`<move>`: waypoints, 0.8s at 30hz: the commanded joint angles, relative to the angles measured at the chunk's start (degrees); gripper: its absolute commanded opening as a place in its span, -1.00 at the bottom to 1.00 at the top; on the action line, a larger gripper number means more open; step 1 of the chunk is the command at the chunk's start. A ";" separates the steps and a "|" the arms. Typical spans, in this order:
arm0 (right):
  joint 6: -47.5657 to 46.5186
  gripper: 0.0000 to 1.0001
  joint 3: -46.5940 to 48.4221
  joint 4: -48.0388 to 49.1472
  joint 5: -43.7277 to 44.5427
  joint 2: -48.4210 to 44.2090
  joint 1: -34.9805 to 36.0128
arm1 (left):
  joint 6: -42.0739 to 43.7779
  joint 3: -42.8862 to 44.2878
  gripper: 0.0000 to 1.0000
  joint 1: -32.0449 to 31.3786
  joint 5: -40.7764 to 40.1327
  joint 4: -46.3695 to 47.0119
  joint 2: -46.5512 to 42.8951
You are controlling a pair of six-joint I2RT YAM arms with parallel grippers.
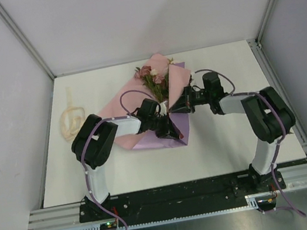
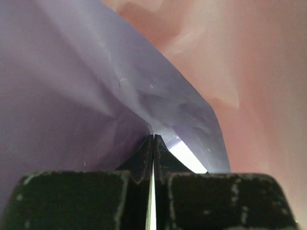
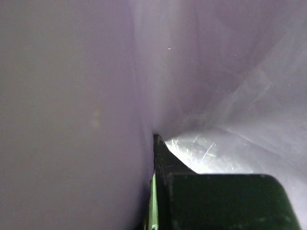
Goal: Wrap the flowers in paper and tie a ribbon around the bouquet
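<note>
Thin pink/lilac paper sheet point(image 1: 175, 128) half-folded over rose bunch point(image 1: 153, 78); both grippers point(image 1: 166, 127) point(image 1: 179, 108) pinch paper; cream ribbon point(image 1: 72, 118) left of paper, untied.

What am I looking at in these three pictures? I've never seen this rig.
Two robot arms stand at the table's near edge. The wide picture looks down from above; the other two come from cameras on each wrist. The left hand and right hand are both pinched shut on the paper, lilac one side, pink the other, folded around the flowers. In the close-ups, paper fills the view. The cream ribbon lies loose at the left, untouched.
</note>
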 commanded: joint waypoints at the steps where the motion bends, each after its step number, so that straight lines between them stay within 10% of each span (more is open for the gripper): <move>1: 11.01 -1.00 1.09 16.32 1.70 3.33 2.69 | 4.02 -1.98 -1.00 -0.03 -9.76 -4.94 4.34; 24: 15.79 -1.00 1.08 23.51 3.99 7.01 2.58 | 4.50 -2.52 -0.99 0.81 -7.85 -3.94 3.79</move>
